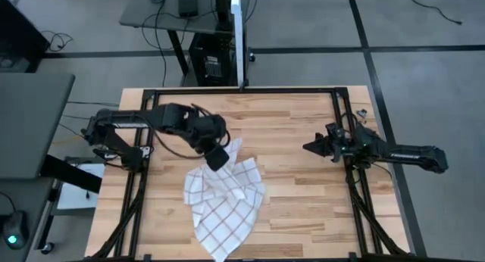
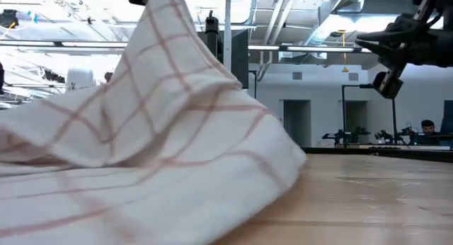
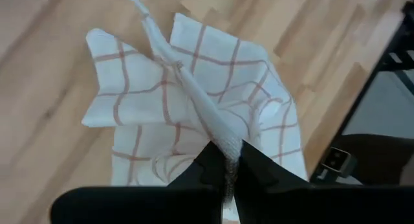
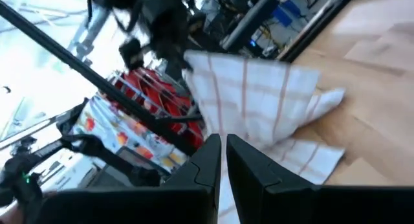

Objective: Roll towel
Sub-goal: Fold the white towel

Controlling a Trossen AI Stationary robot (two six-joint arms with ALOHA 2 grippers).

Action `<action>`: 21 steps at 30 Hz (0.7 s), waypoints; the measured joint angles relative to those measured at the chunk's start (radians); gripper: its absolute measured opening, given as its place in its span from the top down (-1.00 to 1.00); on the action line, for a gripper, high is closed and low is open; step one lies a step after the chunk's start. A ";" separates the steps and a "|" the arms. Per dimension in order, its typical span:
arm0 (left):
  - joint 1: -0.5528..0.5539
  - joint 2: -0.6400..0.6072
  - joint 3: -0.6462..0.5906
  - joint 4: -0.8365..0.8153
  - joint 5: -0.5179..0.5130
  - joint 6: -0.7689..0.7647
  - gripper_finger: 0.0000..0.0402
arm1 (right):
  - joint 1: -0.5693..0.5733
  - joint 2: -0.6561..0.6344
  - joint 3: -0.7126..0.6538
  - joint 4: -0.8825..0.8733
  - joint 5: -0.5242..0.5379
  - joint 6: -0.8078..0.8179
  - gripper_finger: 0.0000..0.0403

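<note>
The towel (image 2: 141,153) fills the left and centre, its lower folds lying on the table (image 2: 375,195) and one part drawn up to a peak at the top edge. A gripper (image 2: 386,54) hangs at upper right, apart from the towel.

Towel (image 1: 224,204): on the table (image 1: 295,118), left of centre, reaching to the near edge; one part is lifted off the surface.
Left tool (image 1: 218,159): above the towel's far end, pinching the raised part.
Right tool (image 1: 312,148): above the table's right side, well apart from the towel.
Table: both arms reach in from its left and right edges.
</note>
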 joint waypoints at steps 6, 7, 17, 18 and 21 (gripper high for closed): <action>0.056 0.000 0.000 0.006 0.006 0.067 1.00 | 0.129 0.186 0.092 -0.005 0.106 -0.176 0.99; 0.064 0.000 0.000 0.006 0.006 0.073 1.00 | 0.152 0.238 0.117 -0.014 0.139 -0.209 0.99; 0.080 0.000 0.000 0.011 0.007 0.082 1.00 | 0.223 1.034 0.447 -0.026 0.227 -0.444 1.00; 0.076 0.000 0.000 0.011 0.007 0.086 1.00 | 0.213 1.111 0.491 -0.024 0.227 -0.458 1.00; 0.060 0.000 0.000 0.008 0.006 0.103 1.00 | 0.183 1.312 0.621 -0.021 0.225 -0.512 1.00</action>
